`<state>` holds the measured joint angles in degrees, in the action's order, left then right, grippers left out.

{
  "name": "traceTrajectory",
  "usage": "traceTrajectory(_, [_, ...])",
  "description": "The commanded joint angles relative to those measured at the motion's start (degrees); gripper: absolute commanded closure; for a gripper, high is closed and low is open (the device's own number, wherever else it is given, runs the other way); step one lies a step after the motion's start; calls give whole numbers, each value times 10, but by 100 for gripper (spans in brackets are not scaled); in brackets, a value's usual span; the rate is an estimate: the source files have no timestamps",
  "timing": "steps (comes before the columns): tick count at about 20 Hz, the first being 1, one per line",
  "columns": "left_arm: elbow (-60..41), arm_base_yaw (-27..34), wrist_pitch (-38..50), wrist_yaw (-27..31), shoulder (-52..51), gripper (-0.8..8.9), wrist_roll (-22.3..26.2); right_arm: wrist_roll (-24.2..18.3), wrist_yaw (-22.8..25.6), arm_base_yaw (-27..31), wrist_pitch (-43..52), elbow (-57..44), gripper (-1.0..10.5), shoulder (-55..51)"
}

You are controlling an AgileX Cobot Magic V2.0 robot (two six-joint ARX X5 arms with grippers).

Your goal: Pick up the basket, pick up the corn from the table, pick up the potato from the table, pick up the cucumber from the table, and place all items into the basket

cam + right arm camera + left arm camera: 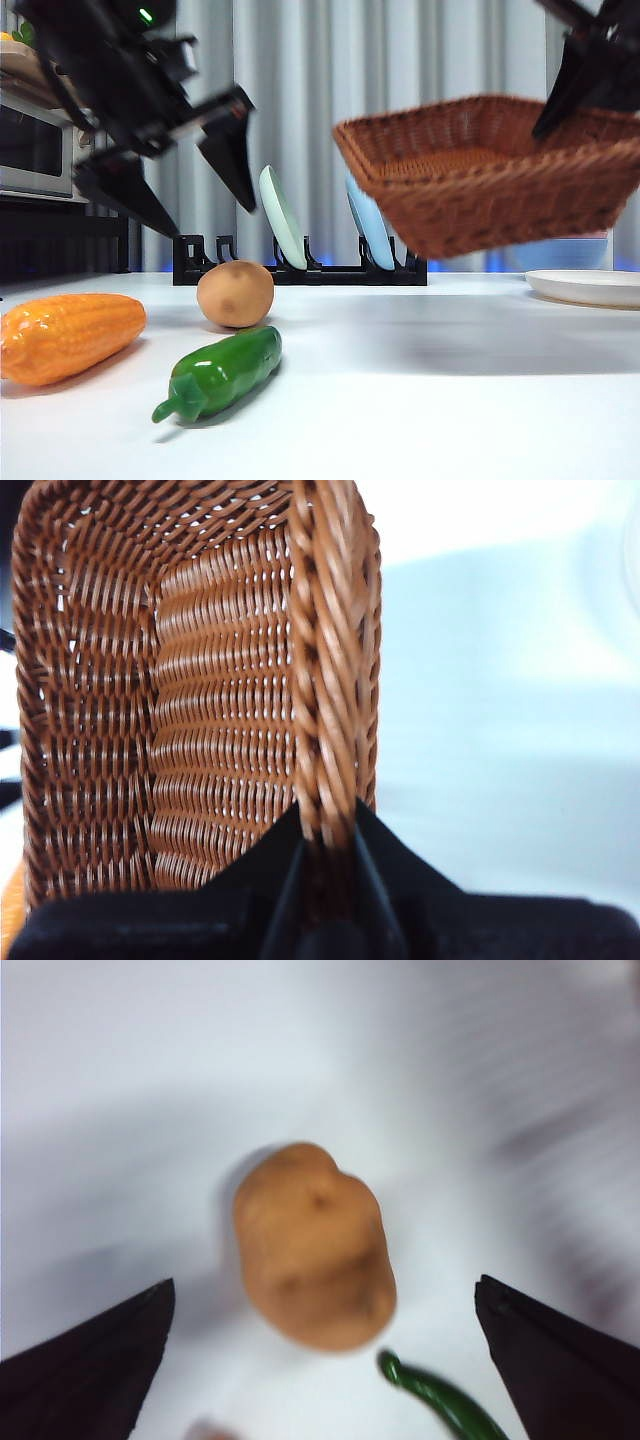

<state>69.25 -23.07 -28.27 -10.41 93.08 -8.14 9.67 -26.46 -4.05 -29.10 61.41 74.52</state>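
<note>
The right gripper [325, 830] is clamped on the braided rim of the basket [490, 175] and holds it clear of the table [430, 390], tilted, at the right of the scene. The basket appears empty in both views that show it.

The left gripper [185, 165] hangs above the left half of the table with its jaws spread wide and nothing between them. In its wrist view the potato [313, 1245] lies on the table directly between the two jaw tips, not yet touched.

The potato [235, 293] sits behind the other two vegetables. The corn [65, 335] lies at the near left. The cucumber [220, 372] lies just in front of the potato, its stem end toward the camera, close to the potato but apparently not touching it. A plate rack [300, 268] stands at the far side; a white plate [590, 285] rests at the right under the basket.

Judgement: the step in hand is the potato pick, with no item yet loaded.

Recommendations:
- Descend straight, keeping the potato centred between the jaws.
- Close across its narrower width (a smooth, rounded body is likely to slip out of an off-centre grip).
- Watch the cucumber tip, which shows near one jaw in the wrist view; a jaw landing on it would shove it aside.
- Keep the basket level and steady for the drop.
</note>
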Motion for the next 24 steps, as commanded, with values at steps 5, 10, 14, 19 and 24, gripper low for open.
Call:
traceTrajectory(5, [56, -13, 10, 14, 126, 306, 23, 10, -6, 0, -10, 6, 959, -50])
traceTrajectory(10, [56, -23, 31, 11, 147, 484, 41, 10, -6, 0, -12, 6, 959, -51])
traceTrajectory(14, [59, -27, 28, 14, 146, 821, 65, 10, -2, 0, -12, 6, 959, -50])
traceTrajectory(19, [77, -26, -46, 14, 53, 821, 65, 16, -2, -2, -9, 6, 959, -14])
traceTrajectory(24, [77, -79, -3, 10, -99, 821, 2, 48, -7, -41, 16, 6, 959, 56])
